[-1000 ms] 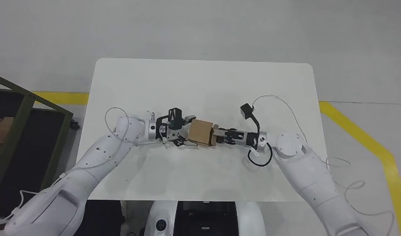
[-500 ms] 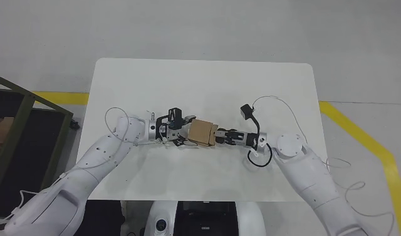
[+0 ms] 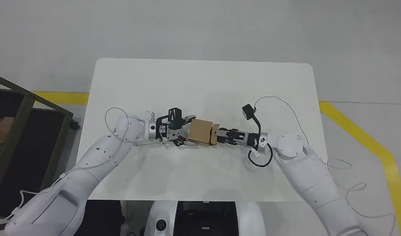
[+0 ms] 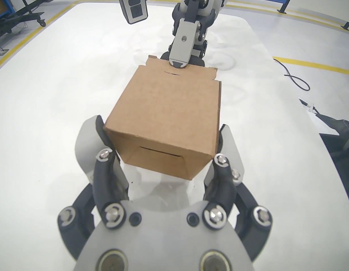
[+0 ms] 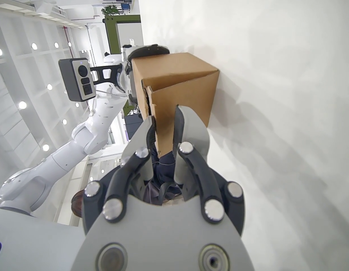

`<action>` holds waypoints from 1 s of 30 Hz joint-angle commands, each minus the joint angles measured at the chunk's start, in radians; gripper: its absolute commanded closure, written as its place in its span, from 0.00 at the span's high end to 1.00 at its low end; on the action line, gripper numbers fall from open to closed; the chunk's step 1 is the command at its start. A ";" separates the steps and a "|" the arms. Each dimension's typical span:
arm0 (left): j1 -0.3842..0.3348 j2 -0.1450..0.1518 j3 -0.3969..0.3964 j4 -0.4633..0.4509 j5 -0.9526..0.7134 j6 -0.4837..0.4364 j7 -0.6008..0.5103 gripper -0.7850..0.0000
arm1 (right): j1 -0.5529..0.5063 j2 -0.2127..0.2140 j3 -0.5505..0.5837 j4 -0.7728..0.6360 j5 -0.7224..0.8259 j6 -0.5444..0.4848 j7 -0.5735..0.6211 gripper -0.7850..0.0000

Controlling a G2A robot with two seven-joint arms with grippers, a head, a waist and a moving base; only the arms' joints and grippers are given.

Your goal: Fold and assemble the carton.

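Table [image 3: 263,92]: white; the carton [image 3: 202,133] is borne near its middle.
Carton: brown, held between both grippers, its open-ended axis run from one to the other, the open end faced to the right.
Left gripper [image 4: 161,128]: fingers clamped across the carton's sides.
Right gripper [image 5: 165,115]: fingers pinched together on the end flap [image 5: 164,131].
Hidden: whether that flap is tucked cannot be told.

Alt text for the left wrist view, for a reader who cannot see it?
A brown carton lies on the white table, its closed end facing the camera and clasped on both sides by the left gripper. At its far end the right gripper grips the edge of a flap.
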 commanded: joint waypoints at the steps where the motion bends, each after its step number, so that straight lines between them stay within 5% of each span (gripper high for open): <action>1: 0.000 0.000 0.000 -0.001 0.000 0.001 0.000 0.85 | -0.001 0.000 -0.001 -0.003 -0.003 0.002 -0.002 0.14; 20: 0.002 0.001 -0.002 -0.010 0.005 -0.001 0.003 0.84 | 0.039 -0.011 -0.045 -0.047 -0.083 0.072 -0.036 0.11; 30: 0.004 0.002 -0.005 -0.009 0.001 -0.001 -0.001 0.85 | 0.010 -0.001 -0.021 -0.090 -0.111 0.085 -0.055 0.24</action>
